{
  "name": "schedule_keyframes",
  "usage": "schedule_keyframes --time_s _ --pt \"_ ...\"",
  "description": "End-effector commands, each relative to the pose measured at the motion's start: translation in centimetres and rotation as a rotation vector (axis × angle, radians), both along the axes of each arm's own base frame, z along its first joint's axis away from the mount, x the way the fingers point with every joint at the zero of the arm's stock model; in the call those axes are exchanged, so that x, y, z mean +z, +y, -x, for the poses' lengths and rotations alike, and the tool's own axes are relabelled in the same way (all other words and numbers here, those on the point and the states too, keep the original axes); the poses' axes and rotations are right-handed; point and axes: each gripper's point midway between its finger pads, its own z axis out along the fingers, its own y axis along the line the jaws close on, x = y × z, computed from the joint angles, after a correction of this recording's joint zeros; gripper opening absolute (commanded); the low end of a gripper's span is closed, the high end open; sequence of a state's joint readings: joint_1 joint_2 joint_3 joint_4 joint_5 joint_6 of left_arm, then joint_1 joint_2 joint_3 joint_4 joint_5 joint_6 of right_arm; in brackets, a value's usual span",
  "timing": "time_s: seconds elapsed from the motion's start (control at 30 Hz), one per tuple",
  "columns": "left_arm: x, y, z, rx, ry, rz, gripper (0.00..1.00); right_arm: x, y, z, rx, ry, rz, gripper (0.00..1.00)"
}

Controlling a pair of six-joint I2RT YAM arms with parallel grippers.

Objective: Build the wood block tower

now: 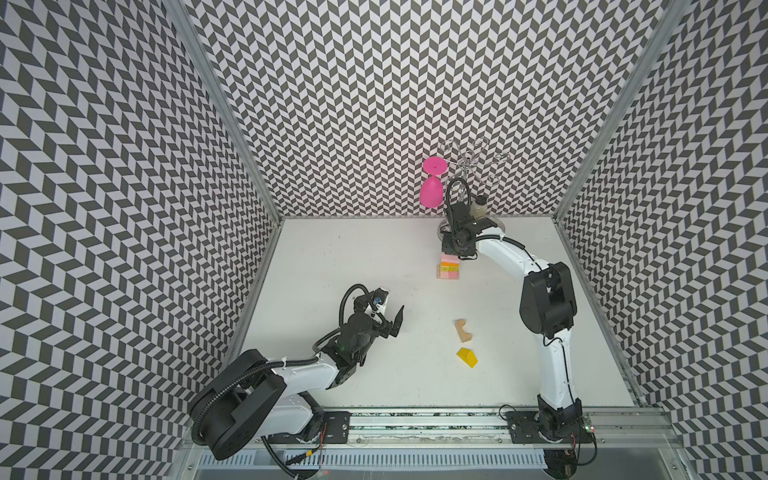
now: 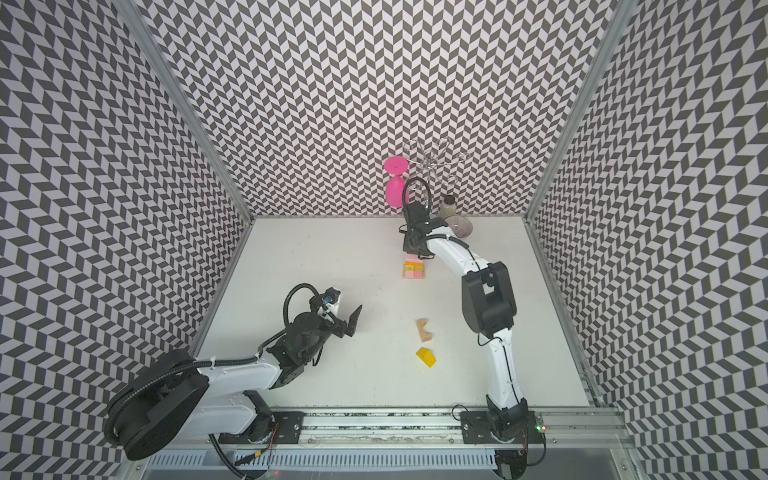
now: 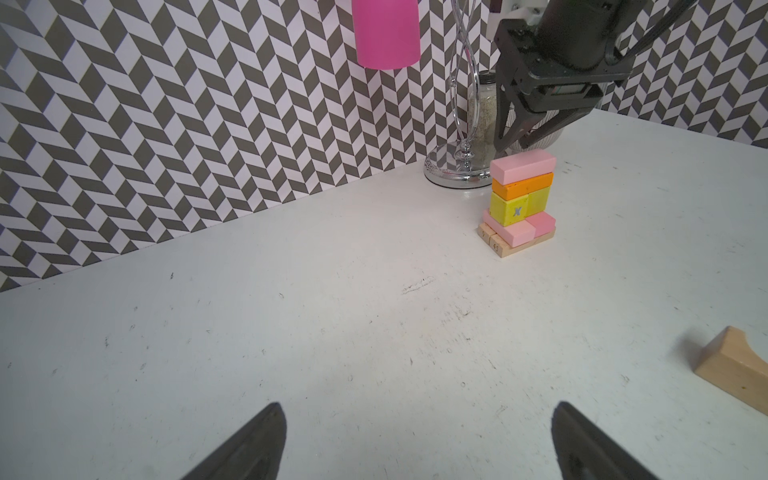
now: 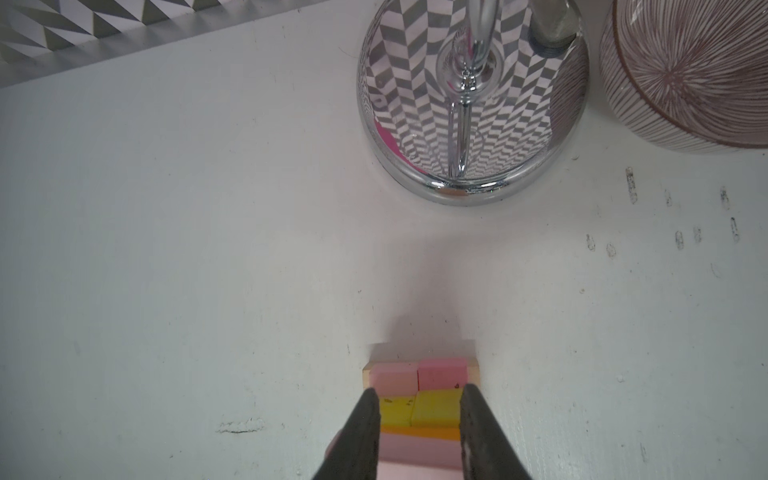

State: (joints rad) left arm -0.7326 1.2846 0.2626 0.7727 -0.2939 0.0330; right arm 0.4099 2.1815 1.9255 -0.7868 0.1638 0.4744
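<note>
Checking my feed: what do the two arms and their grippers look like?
Both arms, left arm and right arm, have white links, black joints and black cables. The left gripper and right gripper have dark, tapered fingers.

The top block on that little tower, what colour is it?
The top block is pale pink; the left wrist view shows it best.

Bright even light, the tower (image 4: 415, 409) casting a soft shadow, edges bowed.

A grey X is printed on the yellow cube (image 3: 516, 212) just below the right gripper (image 3: 515, 146). Lower still, a tan bar (image 3: 498, 246) has 45 on its end. The mark on the neighbouring bar (image 3: 484, 232) is too small to read.
</note>
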Motion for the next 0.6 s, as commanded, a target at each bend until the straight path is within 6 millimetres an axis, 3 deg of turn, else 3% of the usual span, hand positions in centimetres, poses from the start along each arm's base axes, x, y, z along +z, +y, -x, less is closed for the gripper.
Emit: schedule_keyframes --time_s 0.0,0.57 --pt "0.91 -0.14 -0.13 0.001 -0.021 0.018 1.0 0.26 0.11 -0.55 0.006 -0.012 -0.005 0.32" --pt "0.86 -0.14 -0.17 0.002 -0.02 0.017 1.0 -0.3 0.57 0.01 0.037 0.01 -0.014 0.31"
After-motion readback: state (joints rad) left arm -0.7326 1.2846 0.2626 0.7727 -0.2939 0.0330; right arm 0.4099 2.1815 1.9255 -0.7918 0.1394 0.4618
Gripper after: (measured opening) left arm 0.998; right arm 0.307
